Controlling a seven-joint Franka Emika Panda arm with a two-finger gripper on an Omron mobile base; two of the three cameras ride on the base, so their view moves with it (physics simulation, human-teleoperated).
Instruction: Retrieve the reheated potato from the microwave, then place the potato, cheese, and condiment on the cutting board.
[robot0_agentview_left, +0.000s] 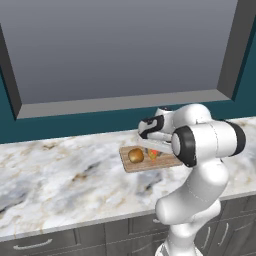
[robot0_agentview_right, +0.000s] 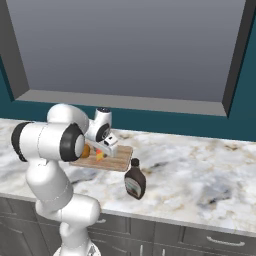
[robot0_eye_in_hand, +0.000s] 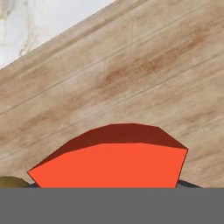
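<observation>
The cutting board (robot0_agentview_left: 145, 164) (robot0_agentview_right: 117, 161) lies on the marble counter, and the golden-brown potato (robot0_agentview_left: 136, 155) (robot0_agentview_right: 86, 150) rests on its left part. My gripper (robot0_agentview_left: 152, 149) (robot0_agentview_right: 102, 150) points down over the board, shut on the orange-yellow cheese (robot0_agentview_left: 153, 154) (robot0_agentview_right: 100, 155). The wedge's red face (robot0_eye_in_hand: 113, 164) sits close before the hand camera, low over the board's striped wood (robot0_eye_in_hand: 131, 78); I cannot tell whether it touches. The condiment (robot0_agentview_right: 135, 182), a dark brown bottle, stands on the counter just off the board's right front corner. The microwave is out of view.
A wide grey-framed window (robot0_agentview_left: 120, 55) rises behind the marble counter (robot0_agentview_left: 60, 175). Dark drawer fronts (robot0_agentview_right: 200, 240) run below the counter's front edge. My own arm (robot0_agentview_left: 200, 165) stands close to the board's near side.
</observation>
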